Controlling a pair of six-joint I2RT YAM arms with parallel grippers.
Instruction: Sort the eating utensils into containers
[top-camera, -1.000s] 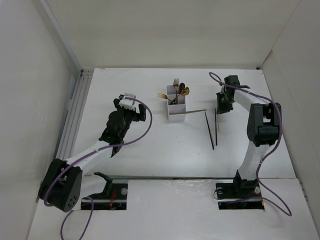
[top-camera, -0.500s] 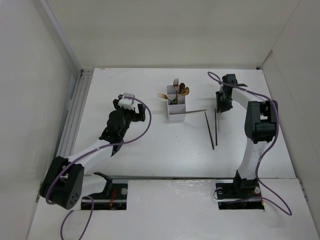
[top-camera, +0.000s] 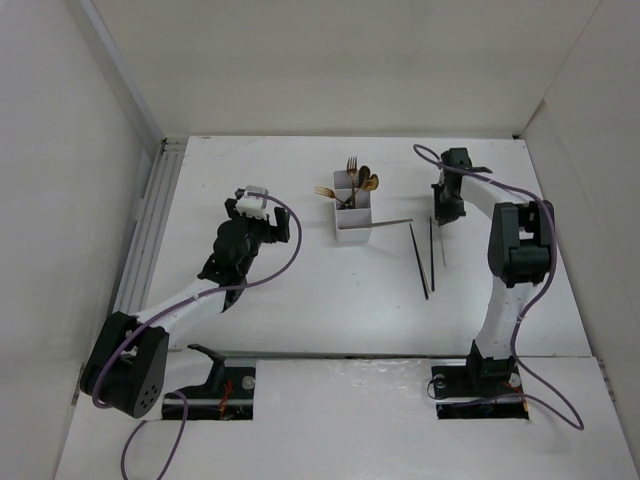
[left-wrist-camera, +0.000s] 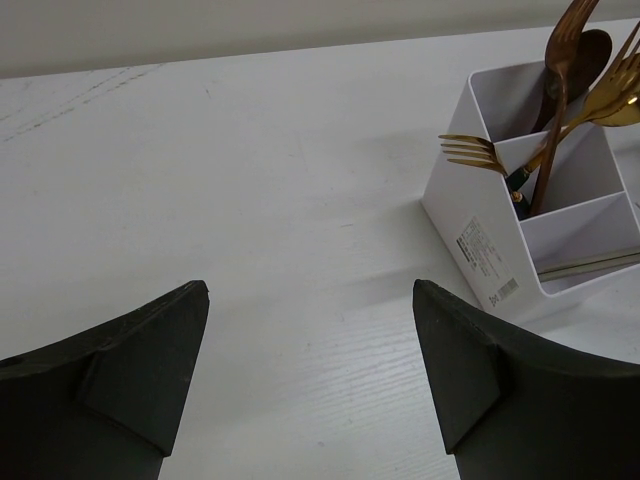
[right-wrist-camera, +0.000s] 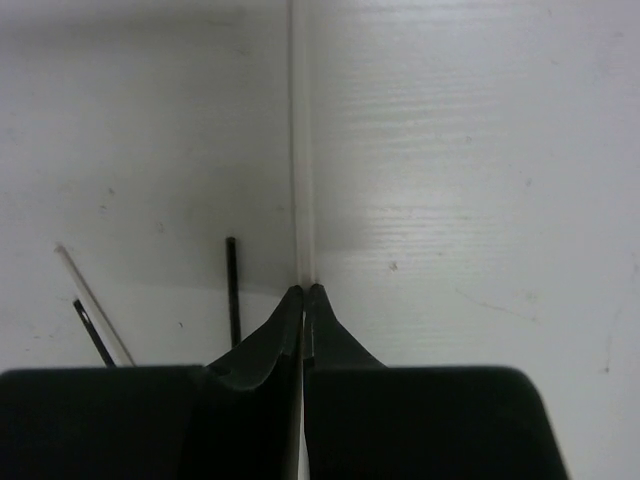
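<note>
Right gripper has closed, clamping a pale chopstick running forward from its tips (left gripper gapes wide).

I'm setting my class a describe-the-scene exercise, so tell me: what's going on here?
Two robot arms are sorting cutlery into a white three-part box. The right pincer is shut on a pale chopstick down at the table. The left pincer is open and empty, left of the box. Gold forks and spoons stand in the box's far compartments, two chopsticks rest in its near one, and two dark chopsticks lie loose on the table.
</note>
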